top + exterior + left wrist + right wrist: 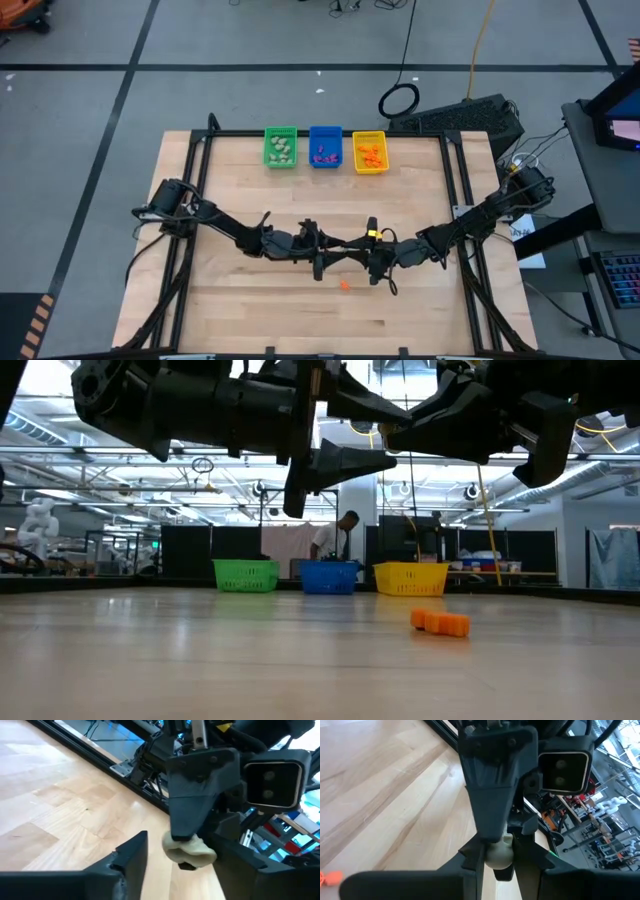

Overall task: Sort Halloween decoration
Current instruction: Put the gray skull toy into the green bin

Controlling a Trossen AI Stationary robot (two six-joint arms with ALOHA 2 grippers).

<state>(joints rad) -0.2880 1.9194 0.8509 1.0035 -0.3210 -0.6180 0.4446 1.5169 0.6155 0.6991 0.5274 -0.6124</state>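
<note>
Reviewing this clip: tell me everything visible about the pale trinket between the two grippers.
The pale trinket is a small greenish-beige lump, rounded and bumpy, looking like soft plastic or rubber. It is held above the wooden table near its middle, pinched between the fingers of the right gripper. The left gripper faces it with its fingers on either side of the piece, open around it; whether they touch it cannot be told. Its exact shape is partly hidden by the fingers.

No legible text, label, number or sign anywhere

Three bins (325,147), two arms (225,227), one orange trinket (344,284) outside the bins, one pale trinket (190,851) outside the bins
</note>
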